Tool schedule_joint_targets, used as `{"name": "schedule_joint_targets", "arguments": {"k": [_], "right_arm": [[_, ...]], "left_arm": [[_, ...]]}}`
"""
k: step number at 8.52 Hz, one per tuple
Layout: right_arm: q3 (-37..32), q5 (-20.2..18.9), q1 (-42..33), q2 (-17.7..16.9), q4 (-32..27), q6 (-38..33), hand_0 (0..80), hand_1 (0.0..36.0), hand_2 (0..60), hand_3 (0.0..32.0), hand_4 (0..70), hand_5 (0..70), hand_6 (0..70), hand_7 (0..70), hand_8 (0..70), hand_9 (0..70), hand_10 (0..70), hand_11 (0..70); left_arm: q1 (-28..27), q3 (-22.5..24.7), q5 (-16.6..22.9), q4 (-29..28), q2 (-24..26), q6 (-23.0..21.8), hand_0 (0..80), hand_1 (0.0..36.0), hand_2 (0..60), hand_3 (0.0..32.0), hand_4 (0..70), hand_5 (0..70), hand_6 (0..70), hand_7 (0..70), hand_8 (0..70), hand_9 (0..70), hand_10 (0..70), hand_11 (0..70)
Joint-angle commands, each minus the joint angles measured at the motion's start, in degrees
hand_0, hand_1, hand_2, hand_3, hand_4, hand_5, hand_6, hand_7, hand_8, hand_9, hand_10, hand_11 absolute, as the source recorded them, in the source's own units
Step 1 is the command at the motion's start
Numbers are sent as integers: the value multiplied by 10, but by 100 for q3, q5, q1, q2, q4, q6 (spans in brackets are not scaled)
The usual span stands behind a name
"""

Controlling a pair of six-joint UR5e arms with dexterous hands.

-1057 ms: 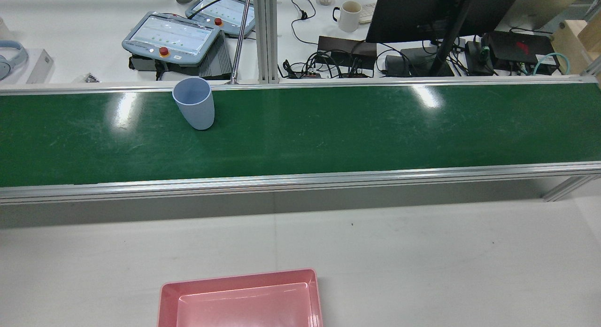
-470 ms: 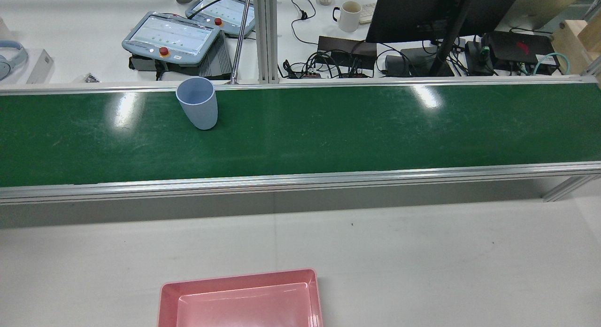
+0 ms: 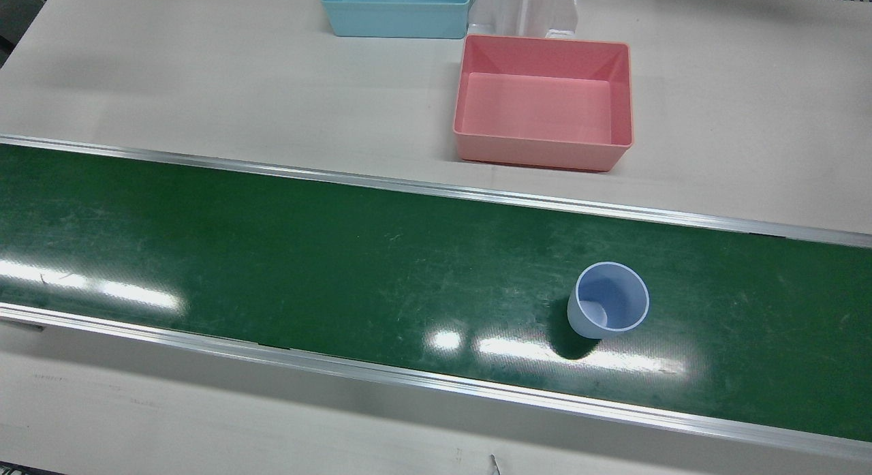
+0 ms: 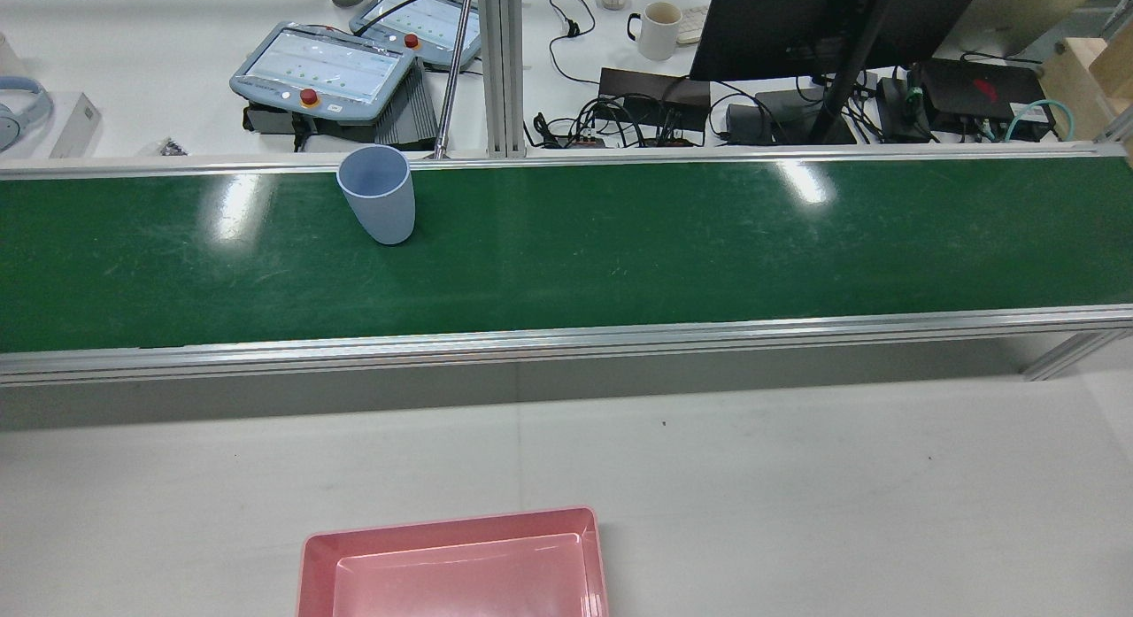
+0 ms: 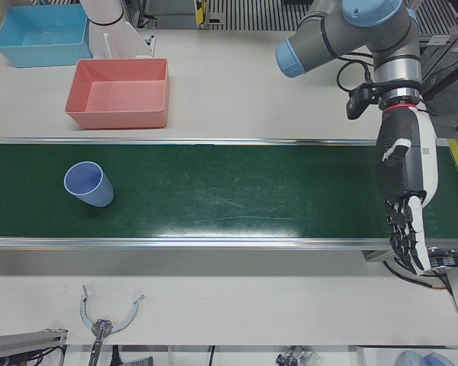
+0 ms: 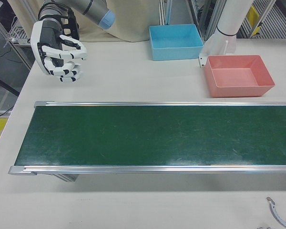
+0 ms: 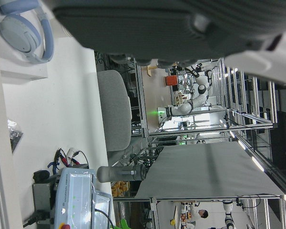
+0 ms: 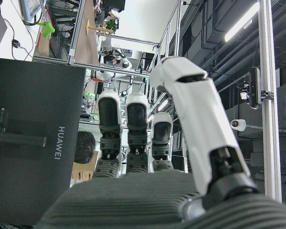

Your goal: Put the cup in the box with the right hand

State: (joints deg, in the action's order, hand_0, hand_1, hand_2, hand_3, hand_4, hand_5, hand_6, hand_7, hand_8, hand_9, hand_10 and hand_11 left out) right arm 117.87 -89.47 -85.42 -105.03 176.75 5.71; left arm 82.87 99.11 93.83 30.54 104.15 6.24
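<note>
Green conveyor belt (image 3: 272, 257), framed by aluminium rails, is laid lengthwise across a white worktop (image 3: 204, 73).

Item 1: blue cup (image 3: 608, 300). It is stood upright, mouth up and empty, on the belt near the operators' rail, on the half before the robot's left arm. It is judged to be light, rigid plastic with a smooth, tapered wall that may slip; hold is best taken around the upper wall below the rim, with opposed fingers, without hard squeezing.

Item 2: pink box (image 3: 543, 110). It is set empty on the worktop beyond the robot-side rail, roughly level with the cup along the belt.

Item 3: blue bin (image 3: 395, 10), kept at the worktop's robot-side edge.

Item 4: right hand (image 6: 58, 47). It is held raised over the worktop's far end, well apart from the cup, fingers loosely curled and separated, nothing gripped.

Item 5: left hand (image 5: 406, 198). It is hung past the opposite belt end, fingers extended downward, nothing held.
</note>
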Motion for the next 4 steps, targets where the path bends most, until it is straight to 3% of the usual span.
{"name": "schedule_joint_targets", "arguments": {"k": [1,4], "right_arm": [[0,0,-1,0,0,0,800,360,355,0,327,210,222,700,447,569,341,513],[8,0,-1,8,0,0,800,360,356,0,328,210,223,700,448,571,343,516]], "left_arm": [[1,3,4,-4,0,0,0,0,0,0,0,0,0,0,0,0,0,0],[-8,3,-5,4,0,0,0,0,0,0,0,0,0,0,0,0,0,0]]}}
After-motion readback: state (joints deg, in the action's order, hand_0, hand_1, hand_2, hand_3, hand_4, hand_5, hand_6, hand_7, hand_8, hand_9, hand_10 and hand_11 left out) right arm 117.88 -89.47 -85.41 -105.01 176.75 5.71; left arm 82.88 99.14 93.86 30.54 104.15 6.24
